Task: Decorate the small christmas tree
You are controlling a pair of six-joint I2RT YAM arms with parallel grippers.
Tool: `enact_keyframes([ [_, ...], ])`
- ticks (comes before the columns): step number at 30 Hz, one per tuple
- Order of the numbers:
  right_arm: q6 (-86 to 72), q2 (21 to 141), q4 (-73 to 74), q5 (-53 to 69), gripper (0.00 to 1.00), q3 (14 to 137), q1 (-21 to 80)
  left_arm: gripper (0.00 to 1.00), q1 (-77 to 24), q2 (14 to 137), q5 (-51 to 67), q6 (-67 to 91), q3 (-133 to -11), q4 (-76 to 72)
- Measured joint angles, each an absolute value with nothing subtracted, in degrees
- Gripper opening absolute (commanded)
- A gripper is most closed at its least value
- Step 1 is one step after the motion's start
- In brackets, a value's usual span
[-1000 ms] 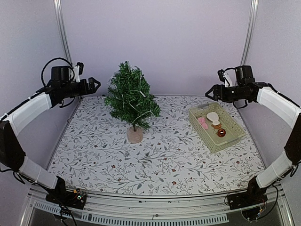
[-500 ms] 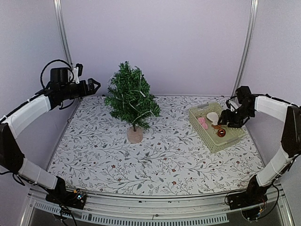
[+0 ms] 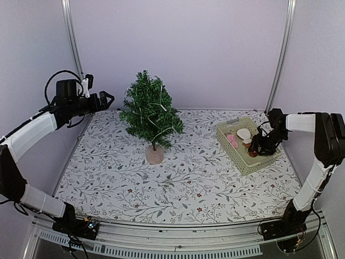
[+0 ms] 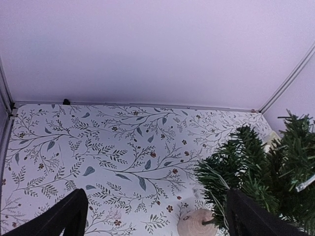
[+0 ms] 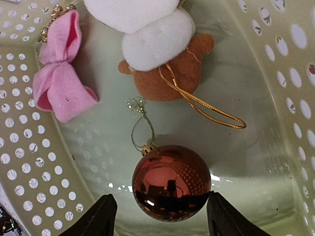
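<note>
small christmas tree, dark green with bristly needle branches on a thin trunk and a pale pinkish round base, stands upright on the floral-printed tablecloth, left of centre toward the back, and no ornament shows on its branches; it sits between the two arms, which looks chosen so that either one can reach it. well apart from it on the right lies the pale green perforated plastic basket, which keeps the decorations together and close to the right arm. the right gripper is lowered into that basket. seen from the right wrist, its two black fingers stand on either side of a shiny copper-red ball ornament on the basket floor: jaws parted, one finger just at the ball's side, a sliver of gap at the other, so nothing is grasped yet. straddling the ball near its widest part reads as lining up for a pinch across the round body, not the thin wire hanger loop that points away from the fingers. a pink fabric bow and a brown and white plush ornament with a gold cord lie farther in, clear of the fingers, so the ball is the easy first pick. the left gripper hovers high beside the tree's top on its left, jaws spread wide and empty; from there its wrist camera looks down past the branches, and i judge it is parked out of the way, ready to steady the tree when a decoration arrives
</note>
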State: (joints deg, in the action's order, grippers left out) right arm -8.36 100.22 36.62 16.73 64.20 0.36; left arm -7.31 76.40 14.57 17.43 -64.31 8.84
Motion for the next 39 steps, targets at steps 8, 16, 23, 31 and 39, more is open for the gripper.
enact_keyframes([
  [8,-8.8,103.9,35.0,17.7,0.64,64.2,0.4,0.99,-7.3,75.2,13.7,17.5,-63.6,8.8],
  [16,-8.8,104.3,33.8,17.7,0.66,64.2,0.4,0.99,-7.3,74.3,13.0,17.5,-63.6,8.7],
  [23,-8.7,105.2,33.3,17.6,0.54,64.9,0.4,0.99,-7.3,73.9,12.8,17.5,-63.3,8.6],
  [31,-8.8,104.6,33.1,17.9,0.48,65.2,0.4,0.99,-7.3,72.0,12.0,17.2,-62.0,8.6],
  [39,-8.7,99.2,33.5,19.5,0.47,65.2,0.4,0.99,-7.3,71.0,10.9,16.3,-61.8,8.6],
])
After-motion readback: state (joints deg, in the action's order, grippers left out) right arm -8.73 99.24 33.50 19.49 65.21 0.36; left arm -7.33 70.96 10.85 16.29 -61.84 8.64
